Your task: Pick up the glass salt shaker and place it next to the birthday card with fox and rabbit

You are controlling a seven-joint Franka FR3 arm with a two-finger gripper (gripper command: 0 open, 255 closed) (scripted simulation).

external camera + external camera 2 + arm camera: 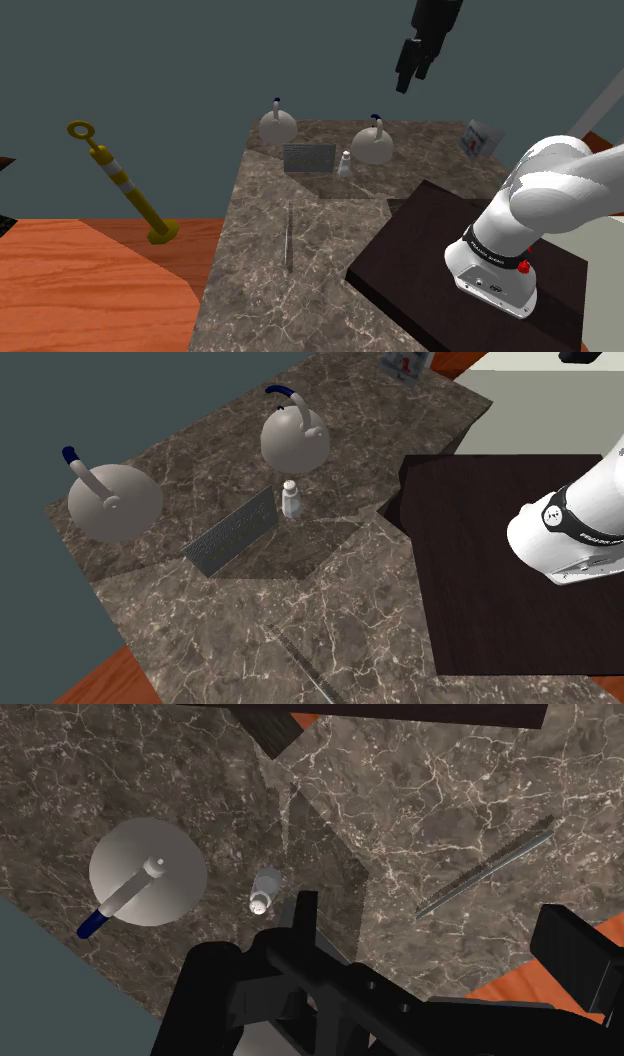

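Gripper (413, 75) hangs wide open and empty, high above the salt shaker (344, 163)

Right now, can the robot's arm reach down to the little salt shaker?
Probably yes. The end effector hangs high over the table and nothing covers the salt shaker from above, though a grey panel and a kettle stand close beside it.

White red-printed card (404, 362) at twelve o'clock, cut by the second exterior view's edge, design unreadable.
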